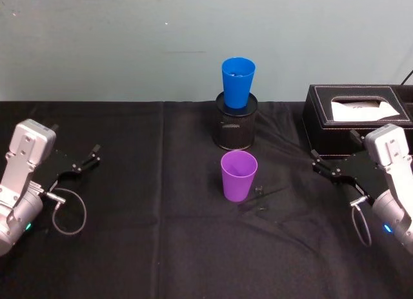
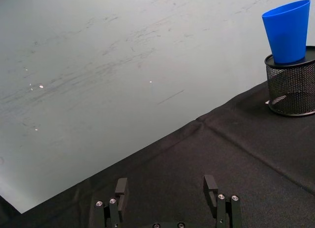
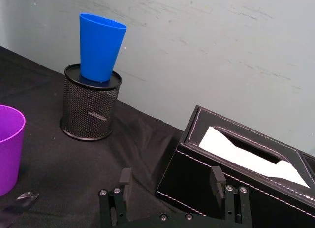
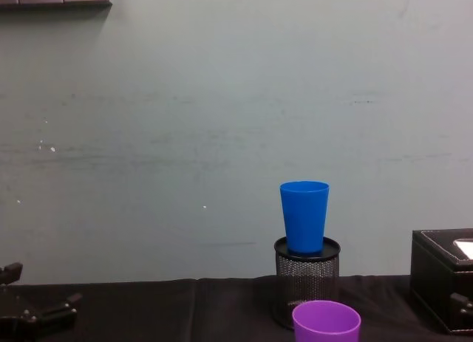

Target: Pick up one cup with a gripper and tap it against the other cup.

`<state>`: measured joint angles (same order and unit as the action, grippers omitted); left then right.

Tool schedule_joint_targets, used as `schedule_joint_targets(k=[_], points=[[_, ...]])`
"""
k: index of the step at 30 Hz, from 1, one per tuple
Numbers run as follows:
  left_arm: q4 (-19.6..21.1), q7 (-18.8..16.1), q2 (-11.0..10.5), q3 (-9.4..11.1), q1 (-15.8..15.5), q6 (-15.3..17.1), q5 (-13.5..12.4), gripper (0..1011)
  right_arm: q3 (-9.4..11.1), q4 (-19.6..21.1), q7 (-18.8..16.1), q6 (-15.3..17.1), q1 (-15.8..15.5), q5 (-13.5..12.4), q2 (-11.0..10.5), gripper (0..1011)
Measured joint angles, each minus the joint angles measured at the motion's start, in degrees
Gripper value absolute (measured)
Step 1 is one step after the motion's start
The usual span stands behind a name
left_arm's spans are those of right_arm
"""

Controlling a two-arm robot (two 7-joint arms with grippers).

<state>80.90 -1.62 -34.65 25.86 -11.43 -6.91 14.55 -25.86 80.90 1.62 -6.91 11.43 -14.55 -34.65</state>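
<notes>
Lab setup, black-draped table (image 1: 129, 247), bare wall (image 1: 129, 41)

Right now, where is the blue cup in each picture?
Head view: blue cup top centre, behind the purple cup.
Left wrist view: blue cup on the mesh holder.
Right wrist view: blue cup beyond the purple cup.
Chest view: blue cup low, right of centre.
Shared landmark: the mesh holder under it.

The purple cup (image 4: 326, 323) is cut at the chest view's 6 o'clock edge, only its rim showing. At its 4 o'clock in the head view lies a small dark thing (image 1: 261, 199), perhaps tape, too small to tell.
</notes>
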Motion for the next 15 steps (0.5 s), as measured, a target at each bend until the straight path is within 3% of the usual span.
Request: schedule_joint_targets(k=[15], points=[[0.0, 0.0, 0.0, 0.0, 0.0, 0.0, 0.0, 1000, 0.0, 0.0, 0.0, 0.0, 0.0, 0.0, 0.0, 1002]])
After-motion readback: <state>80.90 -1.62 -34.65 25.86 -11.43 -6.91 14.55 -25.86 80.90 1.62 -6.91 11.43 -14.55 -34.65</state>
